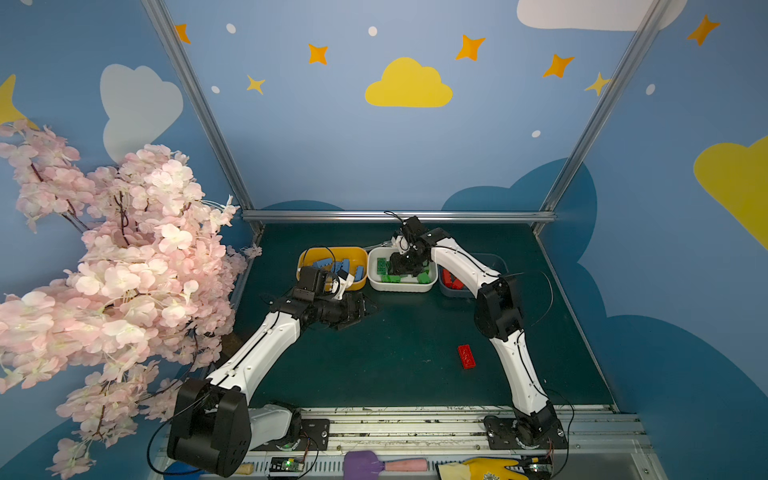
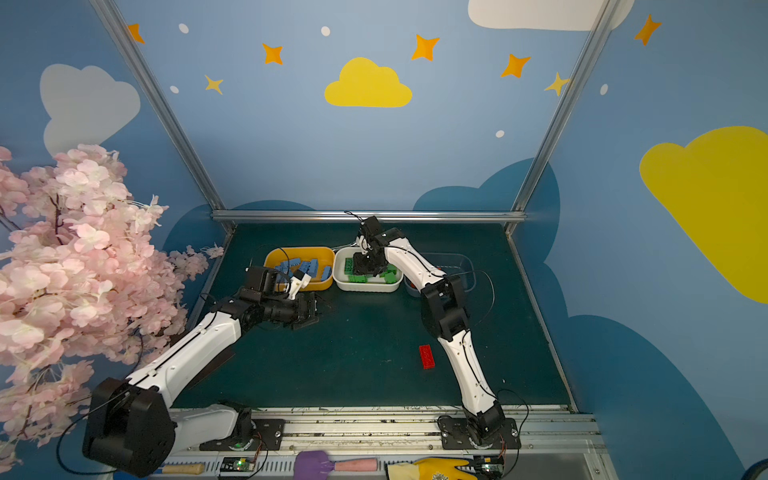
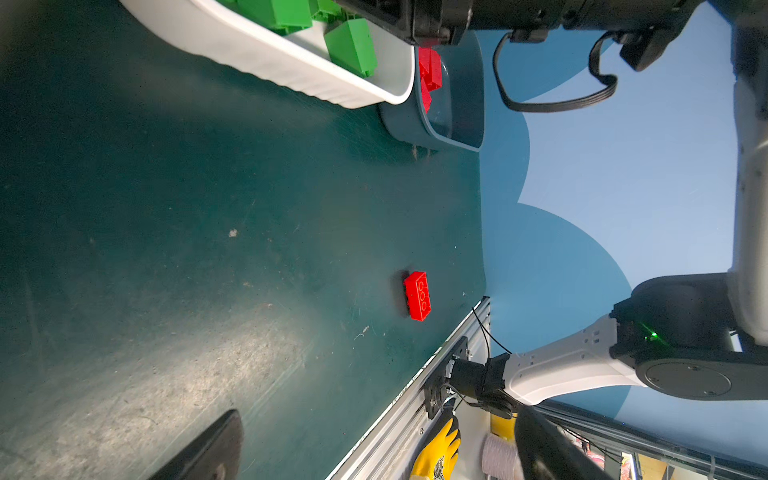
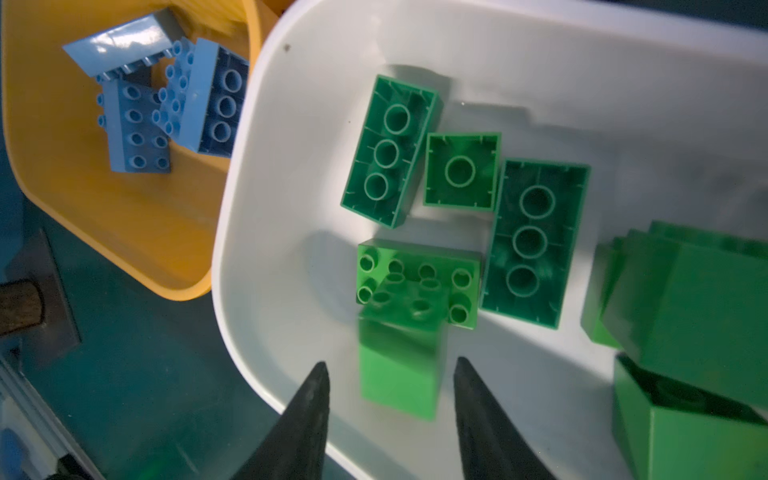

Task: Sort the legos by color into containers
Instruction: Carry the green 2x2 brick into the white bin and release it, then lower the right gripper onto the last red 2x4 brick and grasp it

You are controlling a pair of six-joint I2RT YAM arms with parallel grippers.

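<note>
The right gripper [image 4: 390, 365] hangs over the white tub [image 1: 401, 286], jaws parted. A blurred green brick [image 4: 399, 386] sits loose between them, pinched by neither. More green bricks [image 4: 536, 245] lie in that tub. To its left the yellow tub [image 1: 305, 255] holds blue bricks [image 1: 332, 264]. To its right the dark tub [image 1: 494, 259], half hidden by the right arm [image 1: 461, 262], holds red bricks [image 1: 451, 280]. One red brick [image 1: 466, 356] lies alone on the table [image 1: 395, 374], nearer. The left gripper [image 1: 359, 311] hovers near the yellow tub, spread wide and empty. Pink blossom branches [image 1: 104, 270] crowd the left edge.
</note>
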